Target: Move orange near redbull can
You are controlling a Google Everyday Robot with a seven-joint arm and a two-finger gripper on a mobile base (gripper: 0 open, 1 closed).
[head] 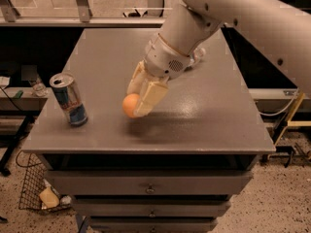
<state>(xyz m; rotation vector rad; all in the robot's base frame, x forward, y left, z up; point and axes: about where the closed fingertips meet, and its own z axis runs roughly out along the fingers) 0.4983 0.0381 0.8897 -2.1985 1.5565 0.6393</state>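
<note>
The orange point(130, 105) is small and round and sits between the two cream fingers of my gripper point(137, 102), just above the grey tabletop point(204, 110) near its front middle. The gripper is shut on the orange. The redbull can point(69, 99), blue and silver with a silver top, stands upright at the front left of the table, a short way left of the orange. My white arm reaches in from the upper right.
A clear plastic water bottle point(198, 56) lies on the table behind my arm, mostly hidden. The table's front edge is close below the orange. A wire basket point(36, 191) stands on the floor at the lower left.
</note>
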